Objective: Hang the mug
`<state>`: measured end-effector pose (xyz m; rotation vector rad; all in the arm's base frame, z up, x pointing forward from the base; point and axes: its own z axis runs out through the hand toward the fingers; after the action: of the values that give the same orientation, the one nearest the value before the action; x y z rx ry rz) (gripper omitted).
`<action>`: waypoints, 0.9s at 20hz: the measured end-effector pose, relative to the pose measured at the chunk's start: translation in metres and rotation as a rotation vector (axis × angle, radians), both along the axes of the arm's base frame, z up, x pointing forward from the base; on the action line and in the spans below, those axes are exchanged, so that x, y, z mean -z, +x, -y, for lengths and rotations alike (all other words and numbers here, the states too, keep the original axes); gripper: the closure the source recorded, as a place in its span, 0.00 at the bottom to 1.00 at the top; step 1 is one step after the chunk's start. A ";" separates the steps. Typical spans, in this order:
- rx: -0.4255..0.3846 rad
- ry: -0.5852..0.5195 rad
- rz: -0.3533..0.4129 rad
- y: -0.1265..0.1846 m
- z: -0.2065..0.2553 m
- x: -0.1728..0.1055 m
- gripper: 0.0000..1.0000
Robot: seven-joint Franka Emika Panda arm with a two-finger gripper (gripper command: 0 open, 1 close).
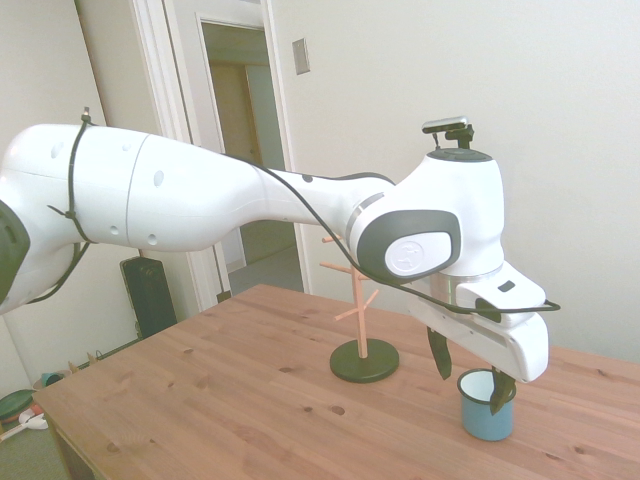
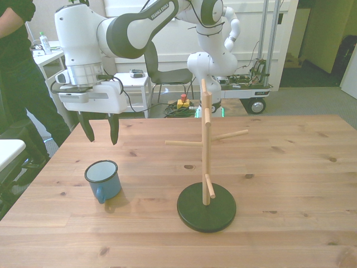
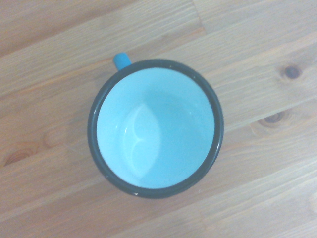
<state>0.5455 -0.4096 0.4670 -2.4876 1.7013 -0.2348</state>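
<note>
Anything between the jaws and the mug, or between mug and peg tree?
Nothing visible. The open gripper hangs above the upright mug with only air between. Bare table lies between the mug and the peg tree.

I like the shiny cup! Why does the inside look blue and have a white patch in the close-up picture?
Wrist view: the mug is sharp; the pale patch inside is reflected light, and the inside looks tinted blue. Side view: washed out by bright walls. Front view: a soft shadow beside the mug.
</note>
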 end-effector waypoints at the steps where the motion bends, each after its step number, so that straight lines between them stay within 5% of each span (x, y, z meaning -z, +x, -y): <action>1: 0.003 -0.001 0.003 0.002 0.003 0.000 0.00; 18: -0.006 0.012 -0.025 0.044 0.034 0.038 0.00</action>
<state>0.5896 -0.4438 0.4288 -2.4964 1.6997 -0.1929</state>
